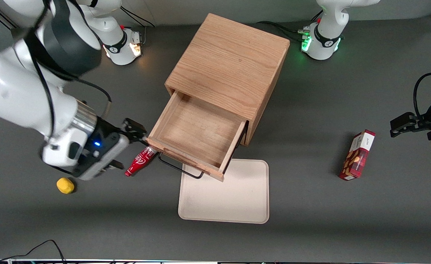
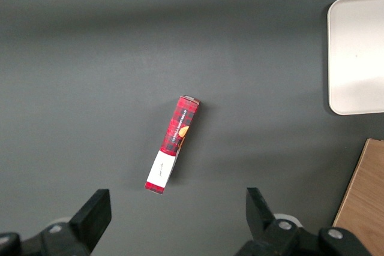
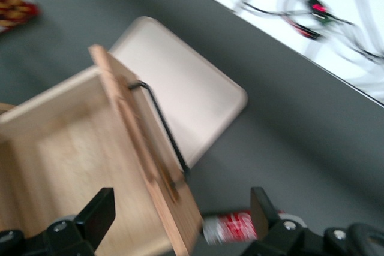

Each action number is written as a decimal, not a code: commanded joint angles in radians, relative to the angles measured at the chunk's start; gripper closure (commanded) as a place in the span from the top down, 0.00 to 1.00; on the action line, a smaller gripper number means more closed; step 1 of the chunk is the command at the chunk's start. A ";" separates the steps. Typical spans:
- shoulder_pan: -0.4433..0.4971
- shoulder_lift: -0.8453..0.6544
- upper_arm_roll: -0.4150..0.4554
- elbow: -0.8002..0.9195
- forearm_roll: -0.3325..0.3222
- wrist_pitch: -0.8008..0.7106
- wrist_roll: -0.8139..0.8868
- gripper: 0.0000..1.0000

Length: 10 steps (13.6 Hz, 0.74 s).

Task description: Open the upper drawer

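Note:
The upper drawer (image 1: 197, 128) stands pulled well out of the oak cabinet (image 1: 230, 62), and its tray is empty. Its thin black wire handle (image 1: 180, 169) faces the front camera. The lower drawer is hidden beneath it. My right gripper (image 1: 129, 145) is open and empty. It sits beside the drawer's front corner, at the working arm's end. In the right wrist view the gripper (image 3: 180, 214) has its fingers spread wide. The drawer's front panel (image 3: 144, 148) and the handle (image 3: 165, 127) lie between them, and I see no contact.
A small red bottle (image 1: 140, 161) lies on the table under the gripper, by the drawer corner. A yellow object (image 1: 65, 185) lies nearer the front camera. A cream tray (image 1: 224, 198) lies in front of the drawer. A red box (image 1: 358, 155) lies toward the parked arm's end.

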<state>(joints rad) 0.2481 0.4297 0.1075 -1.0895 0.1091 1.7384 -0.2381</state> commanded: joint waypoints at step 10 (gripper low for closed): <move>-0.292 -0.494 0.003 -0.583 -0.117 0.075 0.416 1.00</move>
<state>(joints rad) 0.0245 -0.0134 0.1020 -1.5922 -0.0528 1.7732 0.1557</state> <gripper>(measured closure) 0.000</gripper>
